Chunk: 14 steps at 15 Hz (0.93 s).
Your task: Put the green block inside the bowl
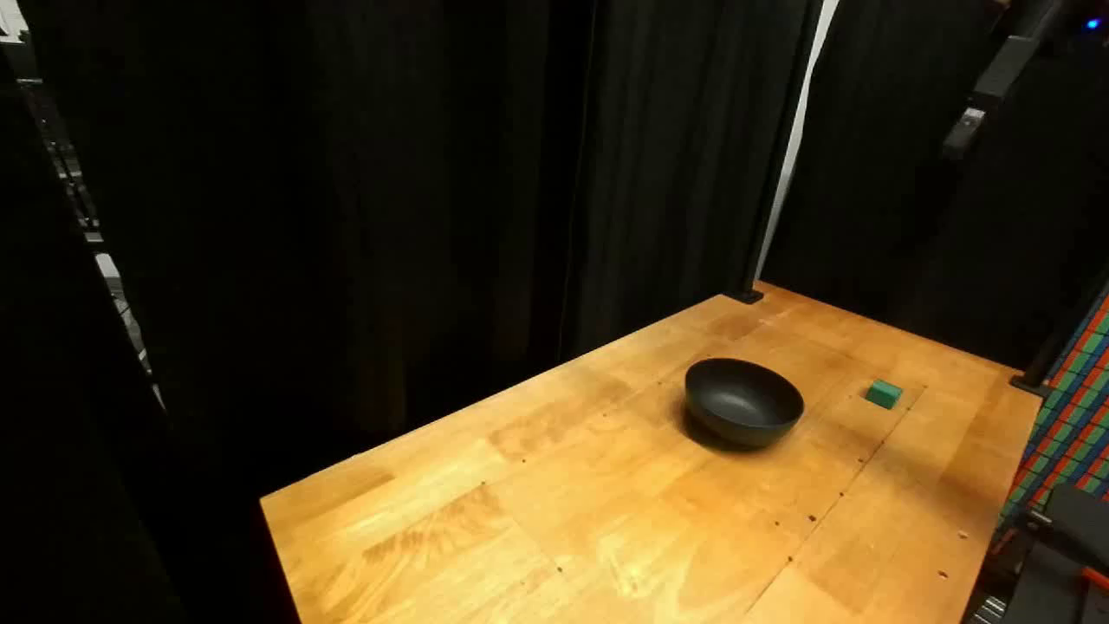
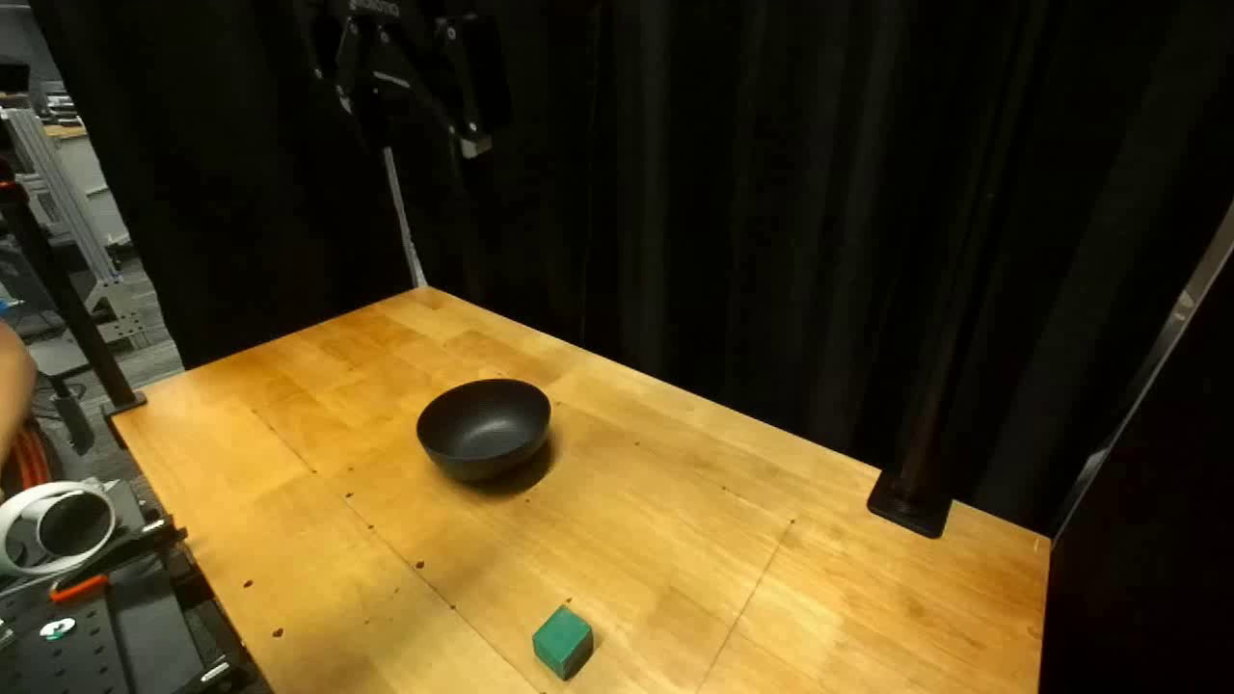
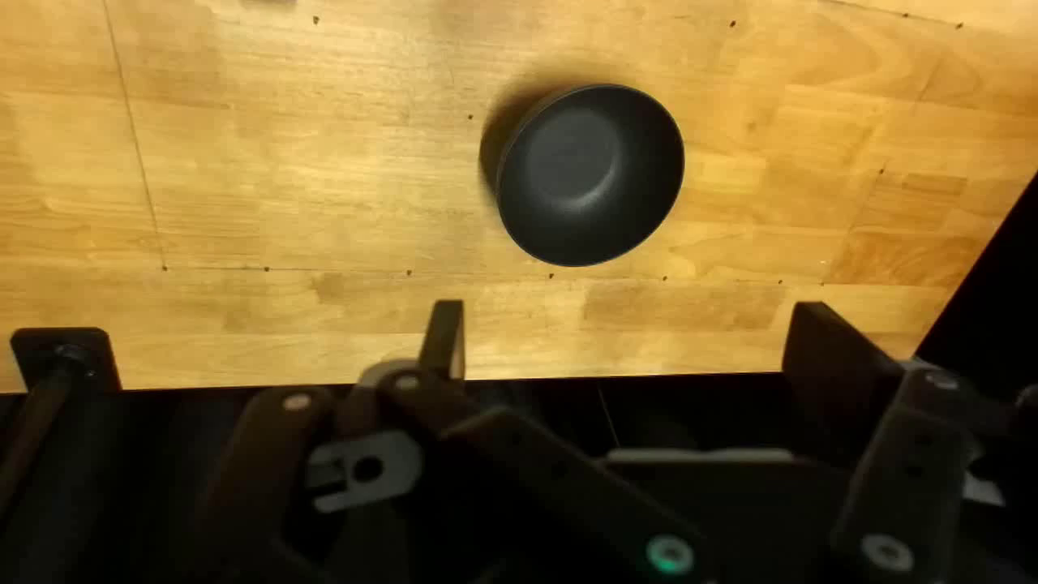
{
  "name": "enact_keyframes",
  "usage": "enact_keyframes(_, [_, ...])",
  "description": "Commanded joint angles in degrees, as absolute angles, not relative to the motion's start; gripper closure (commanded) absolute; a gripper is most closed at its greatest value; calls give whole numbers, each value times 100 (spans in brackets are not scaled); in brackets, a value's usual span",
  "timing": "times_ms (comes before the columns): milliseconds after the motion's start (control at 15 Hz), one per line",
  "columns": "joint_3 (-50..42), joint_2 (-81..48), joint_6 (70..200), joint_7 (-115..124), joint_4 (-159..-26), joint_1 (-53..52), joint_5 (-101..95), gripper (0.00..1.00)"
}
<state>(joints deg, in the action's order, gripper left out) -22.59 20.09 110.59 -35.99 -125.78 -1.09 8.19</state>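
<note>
The green block (image 1: 884,393) sits on the wooden table beside the bowl and apart from it. It also shows near the front in an exterior view (image 2: 562,642); I do not see it in the wrist view. The black bowl (image 1: 743,403) stands upright on the table, with nothing seen inside. It also shows in an exterior view (image 2: 485,429) and in the wrist view (image 3: 590,174). My gripper (image 3: 626,324) is open and empty, its fingers wide apart. In an exterior view the gripper (image 2: 424,140) hangs high above the table, against dark curtains that partly hide its outline.
The wooden table (image 2: 665,520) has black post bases at its edges, one at the back (image 2: 910,503) and one at the side (image 2: 123,405). Black curtains (image 1: 433,217) stand behind the table. A cart with a white ring-shaped thing (image 2: 58,530) stands beside it.
</note>
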Motion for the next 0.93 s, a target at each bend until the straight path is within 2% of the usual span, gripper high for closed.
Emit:
enact_keyframes(0, [-2044, 1970, 11028, -3674, -12531, 143, 911, 0])
enact_keyframes(200, [-2046, 1993, 11038, -3673, -12493, 141, 911, 0])
enact_keyframes(533, [-1620, 1371, 12506, -2611, -13200, 616, -259, 0])
enact_keyframes(867, [-1610, 381, 13263, -2003, -13671, 899, -401, 0])
